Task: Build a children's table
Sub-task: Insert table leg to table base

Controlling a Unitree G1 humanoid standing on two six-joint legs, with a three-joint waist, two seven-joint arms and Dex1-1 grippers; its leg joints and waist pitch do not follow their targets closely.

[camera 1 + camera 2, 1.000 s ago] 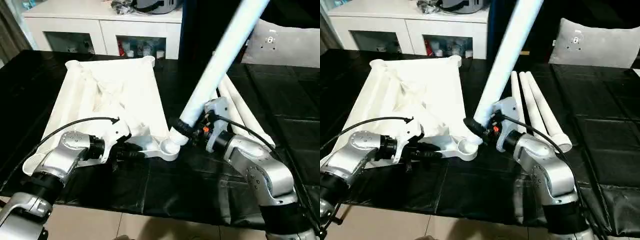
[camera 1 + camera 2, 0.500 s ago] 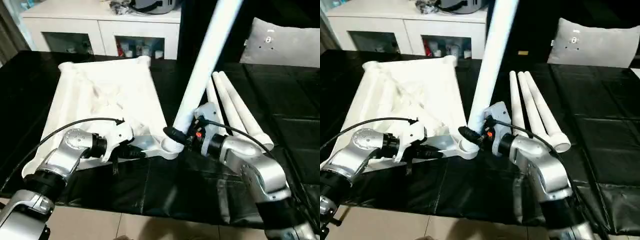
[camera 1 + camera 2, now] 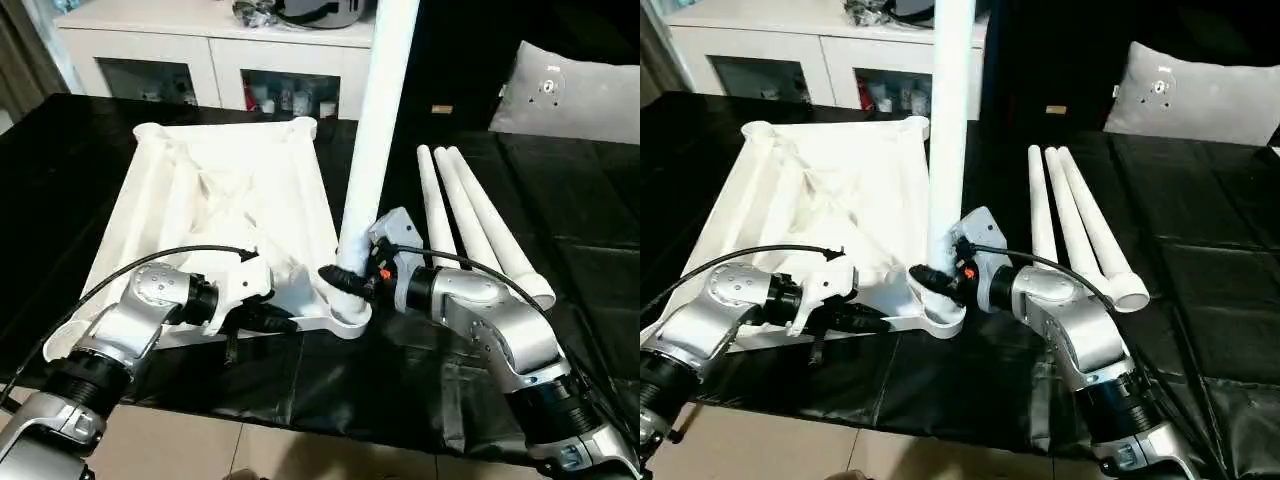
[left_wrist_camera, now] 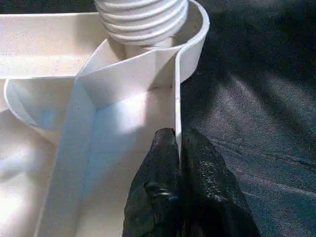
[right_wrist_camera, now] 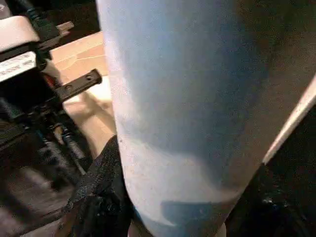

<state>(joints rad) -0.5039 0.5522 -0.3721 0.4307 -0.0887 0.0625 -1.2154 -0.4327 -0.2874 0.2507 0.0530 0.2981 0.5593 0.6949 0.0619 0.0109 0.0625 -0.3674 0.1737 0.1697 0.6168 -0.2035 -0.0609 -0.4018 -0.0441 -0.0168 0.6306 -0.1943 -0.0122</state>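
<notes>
Upright, the smooth tapered leg (image 3: 378, 130) (threaded end in a round corner socket (image 3: 345, 312)) is clasped by the right gripper (image 3: 345, 280); the left gripper (image 4: 178, 148) pinches the ribbed tabletop's thin rim (image 4: 177, 106).

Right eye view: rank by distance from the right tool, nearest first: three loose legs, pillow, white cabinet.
From the right tool, clamped on the upright leg:
1. Three loose legs: lying on the black table, to the robot's right of it.
2. Pillow: far right corner.
3. White cabinet: beyond the table's far edge, left.
</notes>
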